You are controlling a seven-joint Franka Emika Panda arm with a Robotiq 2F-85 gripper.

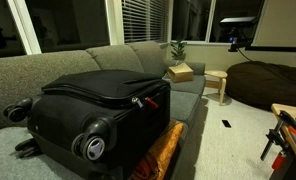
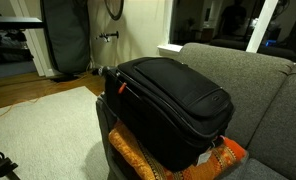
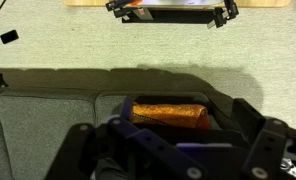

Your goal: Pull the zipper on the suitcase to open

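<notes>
Jaws wide apart, nothing between them. Gripper (image 3: 173, 145) fills the bottom of the wrist view, over an orange patterned cloth (image 3: 168, 113) and the grey couch (image 3: 38, 130), with carpet (image 3: 148, 45) beyond.

Suitcase (image 1: 98, 105) lies flat on the couch, on that cloth. Zipper (image 1: 140, 100) looks closed, its red-tagged pull at the wheel-end corner.

Judged step: approach, no contact. Next move calls for descending to the pull, pinching it, then dragging along the track.

Arm absent from both exterior views; wrist camera angled downward.
</notes>
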